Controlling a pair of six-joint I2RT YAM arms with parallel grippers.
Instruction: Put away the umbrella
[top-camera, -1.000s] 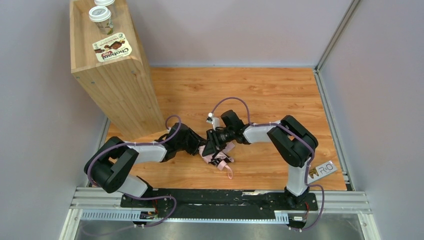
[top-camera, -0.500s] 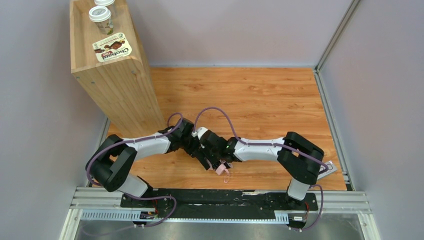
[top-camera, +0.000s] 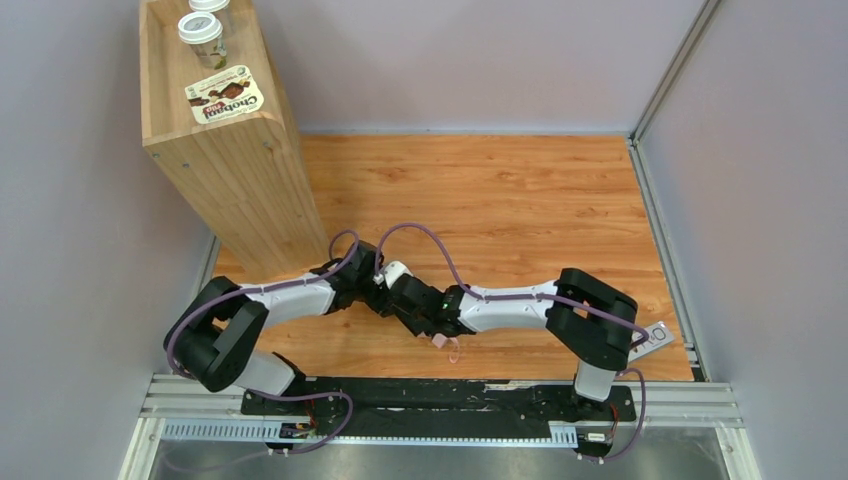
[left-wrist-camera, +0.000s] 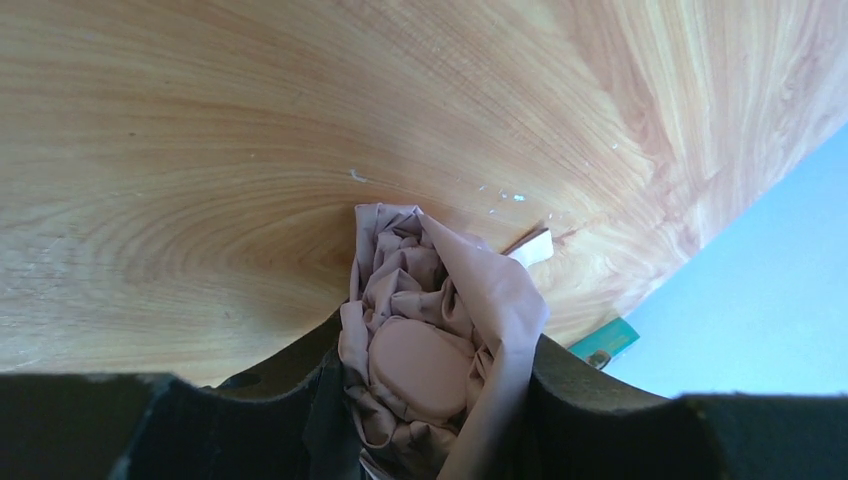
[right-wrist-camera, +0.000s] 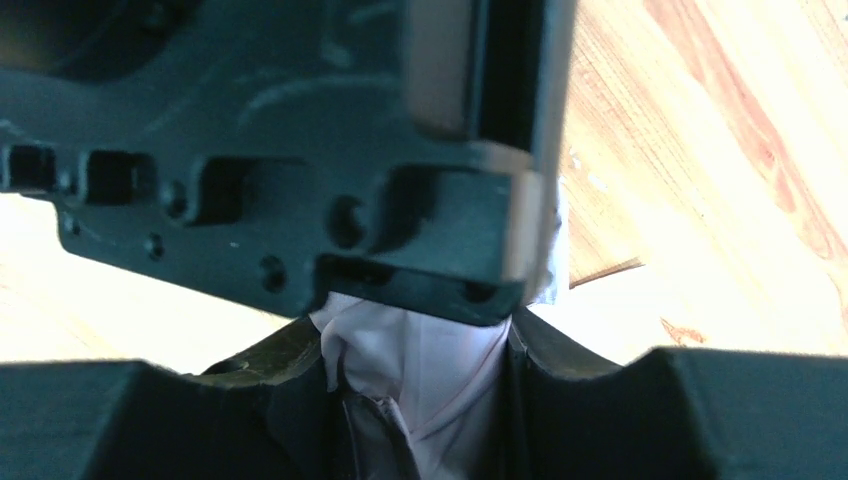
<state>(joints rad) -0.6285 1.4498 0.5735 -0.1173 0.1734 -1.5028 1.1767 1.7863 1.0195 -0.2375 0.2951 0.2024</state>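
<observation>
1. Left wrist view. You see the umbrella (left-wrist-camera: 430, 335) as a crumpled pale pink bundle at lower centre of the frame. It rises from between the two black fingers (left-wrist-camera: 290, 385) at the bottom edge. The fabric fills the gap and touches both fingers, so the left gripper (left-wrist-camera: 437, 340) is clamped on the umbrella. The wooden table (left-wrist-camera: 200, 150) fills the frame behind the bundle.

2. Right wrist view. You see pink fabric at bottom centre, packed between this arm's dark fingers and touching both. The right gripper (right-wrist-camera: 418, 345) is also closed on the umbrella. The black housing of the left gripper fills the upper half of the frame, just above the fabric.

3. Top view. The two grippers meet at lower centre of the frame, the left arm reaching in from the left and the right arm from the right. They hide most of the bundle. Only a pink end and a loop of the thin strap (top-camera: 454, 348) show below the right wrist, on the table near its front edge.

4. Surroundings. A wooden cabinet (top-camera: 235, 180) stands at upper left, well apart from the umbrella, with two lidded cups (top-camera: 200, 30) and a printed packet (top-camera: 225, 100) on top
</observation>
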